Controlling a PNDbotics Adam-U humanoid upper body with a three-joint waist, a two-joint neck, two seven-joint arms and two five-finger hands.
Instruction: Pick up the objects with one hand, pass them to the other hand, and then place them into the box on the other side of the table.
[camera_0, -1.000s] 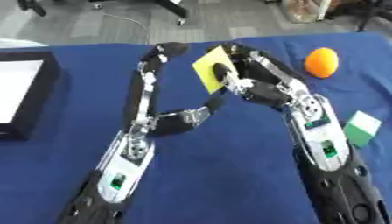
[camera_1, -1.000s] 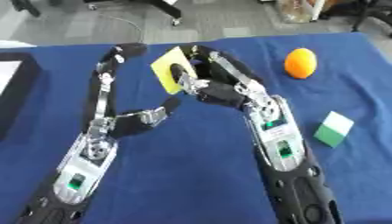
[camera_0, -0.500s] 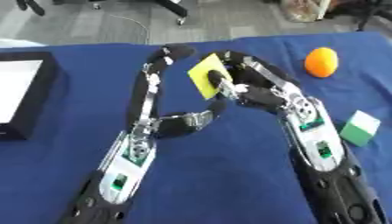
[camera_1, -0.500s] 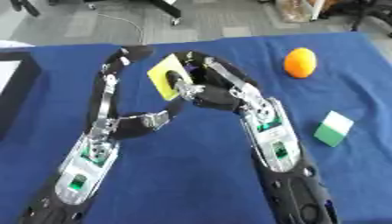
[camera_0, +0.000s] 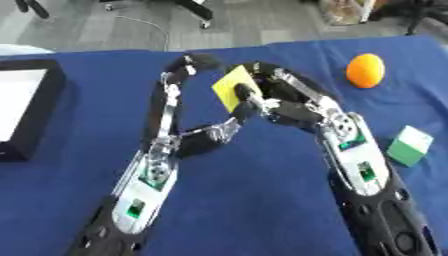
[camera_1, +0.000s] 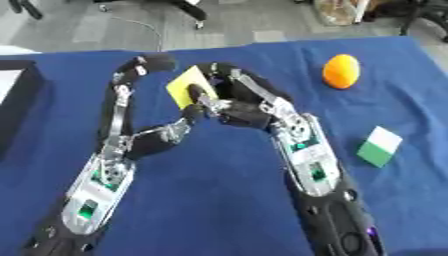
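Observation:
My right hand (camera_0: 284, 107) is above the middle of the blue table, shut on a flat yellow object (camera_0: 231, 88) that it holds tilted on edge. My left hand (camera_0: 179, 142) rises from the lower left with long fingers (camera_0: 168, 95) stretched up just left of the yellow object. Its thumb (camera_0: 226, 131) reaches under the object towards my right hand. I cannot tell whether the left hand touches the object. The black box (camera_0: 37, 117) with a white inside stands at the left edge.
An orange ball (camera_0: 366, 70) lies at the far right of the table. A green and white cube (camera_0: 409, 145) sits by my right forearm. Grey floor and chair legs show beyond the far edge.
My right hand has carried the yellow object a little leftwards and down, closer to the left hand's fingers. The left arm has barely shifted.

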